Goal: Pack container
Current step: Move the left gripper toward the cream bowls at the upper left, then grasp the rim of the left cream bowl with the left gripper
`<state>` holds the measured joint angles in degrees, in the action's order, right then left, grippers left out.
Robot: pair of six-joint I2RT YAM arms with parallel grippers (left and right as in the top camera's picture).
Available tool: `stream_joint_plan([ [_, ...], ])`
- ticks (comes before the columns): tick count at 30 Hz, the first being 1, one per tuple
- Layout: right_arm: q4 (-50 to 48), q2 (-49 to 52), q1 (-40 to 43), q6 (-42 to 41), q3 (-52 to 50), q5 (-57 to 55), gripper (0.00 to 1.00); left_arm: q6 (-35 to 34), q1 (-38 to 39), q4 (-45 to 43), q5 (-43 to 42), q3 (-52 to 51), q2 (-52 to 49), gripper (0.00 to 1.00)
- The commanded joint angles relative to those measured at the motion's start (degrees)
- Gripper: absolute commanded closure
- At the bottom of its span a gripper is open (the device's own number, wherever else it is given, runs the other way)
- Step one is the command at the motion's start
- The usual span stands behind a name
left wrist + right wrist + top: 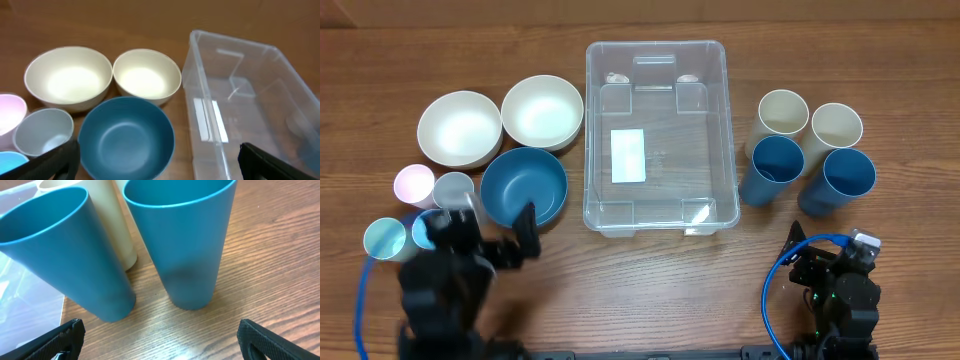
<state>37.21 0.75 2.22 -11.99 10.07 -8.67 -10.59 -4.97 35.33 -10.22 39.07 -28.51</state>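
Note:
The clear plastic container (pixel 658 135) stands at the table's middle with a white label (pixel 628 155) on its base and nothing inside; it also shows at the right of the left wrist view (pixel 240 100). My left gripper (pixel 500 235) is open and empty, just in front of a blue bowl (pixel 524 187), which fills the left part of the space ahead of the jaws (pixel 157 165) in the left wrist view (pixel 126 137). My right gripper (pixel 835 270) is open and empty, in front of two blue cups (pixel 185 245) (pixel 65 255).
Two cream bowls (pixel 460 128) (pixel 542 111) stand behind the blue bowl. Small cups, pink (pixel 414 183), grey (pixel 453 189) and light blue (pixel 385 239), sit at the left. Two cream cups (pixel 783 113) (pixel 836 126) stand behind the blue cups (pixel 777 170) (pixel 847 180).

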Motion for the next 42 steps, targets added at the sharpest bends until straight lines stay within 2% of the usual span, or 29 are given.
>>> stream_joint_plan([
  [1, 0.3, -0.6, 0.2, -0.4, -0.9, 0.0, 0.0, -0.5, -0.3, 6.3, 1.8, 17.7, -18.1, 0.0],
  [8, 0.3, -0.6, 0.2, -0.4, -0.9, 0.0, 0.0, 4.5, -0.3, 23.3, 2.8, 48.9, -45.2, 0.0],
  [11, 0.3, -0.6, 0.2, -0.4, -0.9, 0.0, 0.0, 7.1, -0.3, 29.2, 3.7, 59.7, -52.7, 0.0],
  [15, 0.3, -0.6, 0.2, -0.4, -0.9, 0.0, 0.0, 11.5, -0.5, 32.5, 6.0, 67.2, -57.8, 0.0],
  [18, 0.3, -0.6, 0.2, -0.4, -0.9, 0.0, 0.0, 8.9, -2.6, 32.7, 7.8, 67.9, -58.8, 0.0],
  [21, 0.3, -0.6, 0.2, -0.4, -0.9, 0.0, 0.0, 5.6, -9.4, 34.0, 7.0, 67.9, -60.8, 0.0],
  [25, 0.3, -0.6, 0.2, -0.4, -0.9, 0.0, 0.0, 5.9, -18.1, 34.6, 3.9, 67.9, -65.7, 0.0],
  [30, 0.3, -0.6, 0.2, -0.4, -0.9, 0.0, 0.0, 8.1, -24.6, 32.3, -2.6, 67.9, -72.5, 0.0],
  [37, 0.3, -0.6, 0.2, -0.4, -0.9, 0.0, 0.0, 10.4, -26.5, 27.3, -7.3, 67.9, -82.6, 0.0],
  [42, 0.3, -0.6, 0.2, -0.4, -0.9, 0.0, 0.0, 10.9, -26.5, 24.7, -7.4, 67.9, -89.7, 0.04],
])
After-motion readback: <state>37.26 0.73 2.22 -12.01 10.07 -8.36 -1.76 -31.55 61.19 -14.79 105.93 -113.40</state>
